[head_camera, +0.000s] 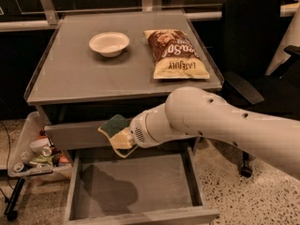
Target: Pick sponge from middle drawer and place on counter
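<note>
The sponge (114, 125), dark green on yellow foam, is held in my gripper (121, 137) in front of the closed top drawer front, above the open middle drawer (136, 184). The drawer's grey floor is bare, with the arm's shadow on it. The gripper is at the end of my white arm (211, 121), which reaches in from the right. The counter (84, 74) lies above and behind the sponge.
On the counter stand a white bowl (109, 43) and a chip bag (174, 54). A white bin of clutter (35, 149) sits left of the cabinet. A black office chair (253, 46) stands to the right.
</note>
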`<state>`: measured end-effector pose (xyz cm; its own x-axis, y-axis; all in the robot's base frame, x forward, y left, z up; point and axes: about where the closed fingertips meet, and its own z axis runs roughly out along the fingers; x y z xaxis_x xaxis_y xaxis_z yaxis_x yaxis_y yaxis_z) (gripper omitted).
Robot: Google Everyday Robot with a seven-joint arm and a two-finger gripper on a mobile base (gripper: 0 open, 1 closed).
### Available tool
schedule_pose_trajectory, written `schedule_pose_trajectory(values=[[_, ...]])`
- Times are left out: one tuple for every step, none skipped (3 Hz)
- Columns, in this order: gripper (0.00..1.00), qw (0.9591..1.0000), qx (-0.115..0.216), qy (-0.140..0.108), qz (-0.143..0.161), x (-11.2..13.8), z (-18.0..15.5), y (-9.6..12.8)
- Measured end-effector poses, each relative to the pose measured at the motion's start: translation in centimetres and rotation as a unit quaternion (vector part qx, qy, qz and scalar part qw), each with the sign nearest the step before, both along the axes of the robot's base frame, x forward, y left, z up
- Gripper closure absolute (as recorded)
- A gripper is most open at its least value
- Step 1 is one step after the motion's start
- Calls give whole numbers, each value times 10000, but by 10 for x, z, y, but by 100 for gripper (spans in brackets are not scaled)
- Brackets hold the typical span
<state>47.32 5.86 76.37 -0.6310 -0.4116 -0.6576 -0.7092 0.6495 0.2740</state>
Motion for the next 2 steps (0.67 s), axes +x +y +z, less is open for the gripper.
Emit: schedule_pose_trajectory(values=[[100, 9990, 83, -430, 53, 18, 43, 6], [100, 9961, 64, -861, 162, 43, 94, 11]])
